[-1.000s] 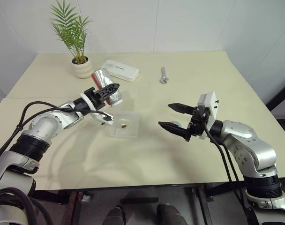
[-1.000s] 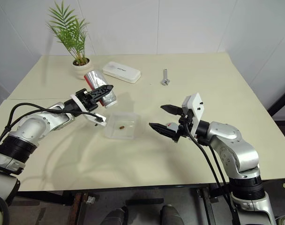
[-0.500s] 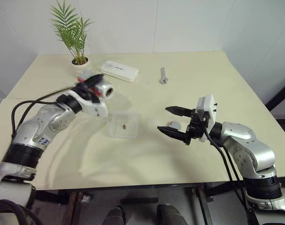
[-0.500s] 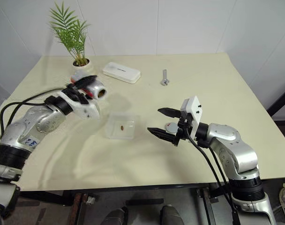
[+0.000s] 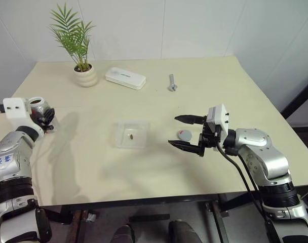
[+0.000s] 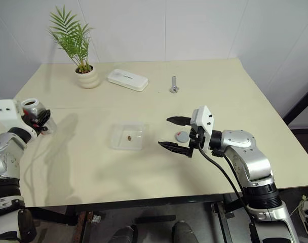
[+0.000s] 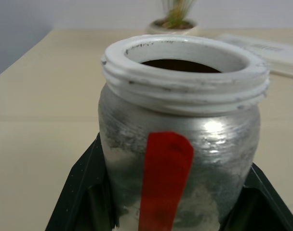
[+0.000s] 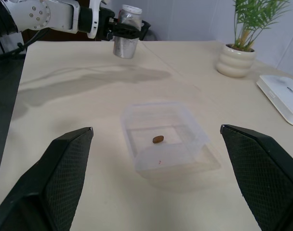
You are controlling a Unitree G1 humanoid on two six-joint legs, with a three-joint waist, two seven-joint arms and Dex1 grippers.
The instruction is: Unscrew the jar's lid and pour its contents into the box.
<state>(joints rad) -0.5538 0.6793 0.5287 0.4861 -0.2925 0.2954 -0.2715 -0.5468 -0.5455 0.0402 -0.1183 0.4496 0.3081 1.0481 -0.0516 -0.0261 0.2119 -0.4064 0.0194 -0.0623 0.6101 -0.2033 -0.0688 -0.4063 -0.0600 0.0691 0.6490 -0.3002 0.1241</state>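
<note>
The jar (image 5: 38, 106) is silvery with a red strip and a white threaded mouth. It is held upright with no cap above the table's far left, and my left gripper (image 5: 44, 115) is shut on it; the black fingers (image 7: 84, 192) clamp its sides. The box (image 5: 131, 134) sits mid-table with the contents (image 5: 131, 135), one small brown piece, inside. The lid (image 5: 184, 135) lies flat on the table to the right of the box. My right gripper (image 5: 173, 130) hovers open next to the lid, pointing toward the box, with nothing between its fingers.
At the back of the table, a cream pot with a palm plant (image 5: 86, 76) stands to the left, beside a flat white device (image 5: 125, 77) and a silver wrench (image 5: 171, 83). The table's front edge runs just below both arms.
My left arm swung the jar from a tilt over the box out to the far left and turned it upright. The right gripper stayed in place, and its wrist rolled a little.
</note>
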